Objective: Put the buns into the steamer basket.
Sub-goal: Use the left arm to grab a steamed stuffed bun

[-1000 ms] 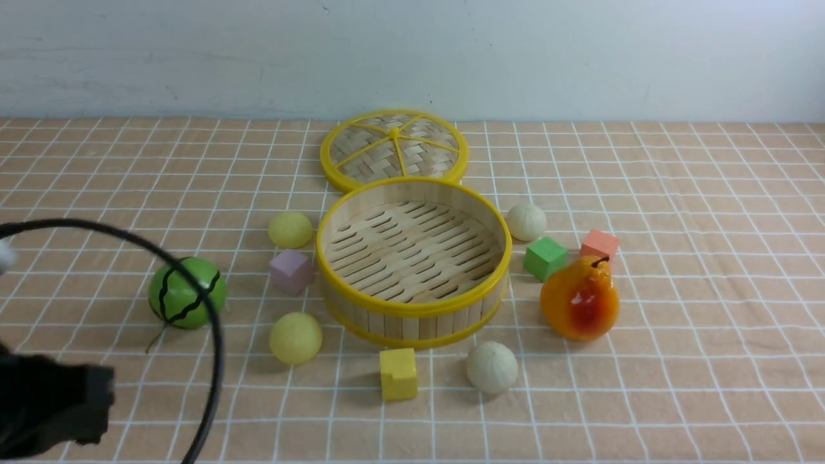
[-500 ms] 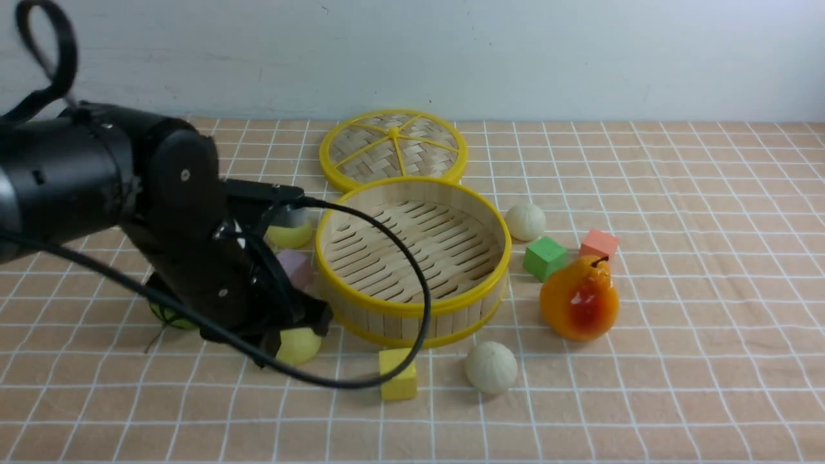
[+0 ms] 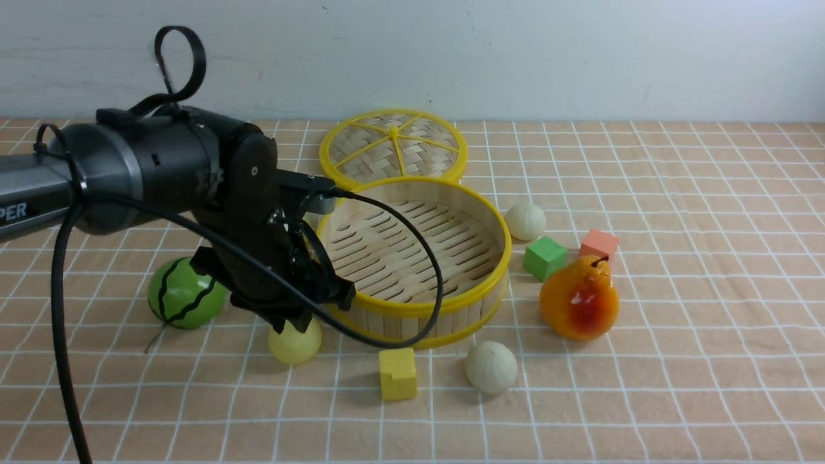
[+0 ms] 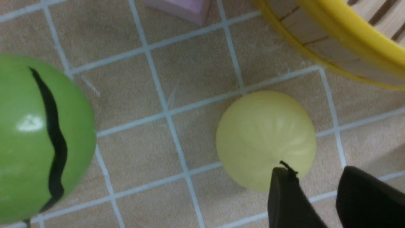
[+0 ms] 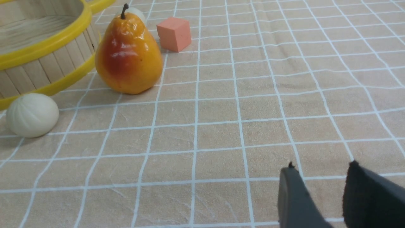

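a peach cloth with a white grid [image 3: 644,361] covers the table below a pale wall. the steamer basket [image 3: 399,324] stands in the middle, with nothing in it yet. a pale yellow bun [image 3: 295,345] lies on the cloth just beside the basket's near left side. two off-white buns lie near the basket, one [image 3: 491,367] in front of it and one [image 3: 526,222] to its right; a fourth does not show. the left gripper [image 4: 316,172] hovers right over the yellow bun, its jaws a little parted and holding nothing, one fingertip overlapping the bun's edge in the wrist view. the right gripper [image 5: 321,166] hangs above bare cloth well to the right of the basket, likewise parted and empty. the gap looks narrower than the bun, so the jaws probably need to widen, centre over it, then drop until they straddle its widest part; a pinch off centre could squirt it toward the basket wall. the bun is round, with no real long axis, and its faint pleats meet at a crown facing up, so any approach angle should serve.
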Robot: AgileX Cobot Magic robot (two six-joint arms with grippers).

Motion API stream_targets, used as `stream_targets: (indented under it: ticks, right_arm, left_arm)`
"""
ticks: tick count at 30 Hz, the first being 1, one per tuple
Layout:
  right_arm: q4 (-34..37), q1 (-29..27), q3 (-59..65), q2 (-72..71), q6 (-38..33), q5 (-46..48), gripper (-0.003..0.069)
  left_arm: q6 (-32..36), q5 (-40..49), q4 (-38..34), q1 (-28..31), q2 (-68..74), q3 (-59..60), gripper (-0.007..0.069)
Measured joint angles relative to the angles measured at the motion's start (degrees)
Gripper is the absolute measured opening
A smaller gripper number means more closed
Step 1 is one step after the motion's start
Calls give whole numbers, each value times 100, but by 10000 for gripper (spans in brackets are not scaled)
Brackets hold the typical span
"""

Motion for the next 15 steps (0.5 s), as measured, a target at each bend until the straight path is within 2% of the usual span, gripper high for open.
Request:
stream_targets:
  ticks: [5, 15]
  right_arm:
    - [0, 0, 0, 0, 0, 0, 239]
    - [0, 0, 0, 0, 0, 0, 239]
  left_arm:
    - [0, -122, 167, 0, 182, -5, 284]
    - [-135, -572, 457, 0, 530, -11, 257]
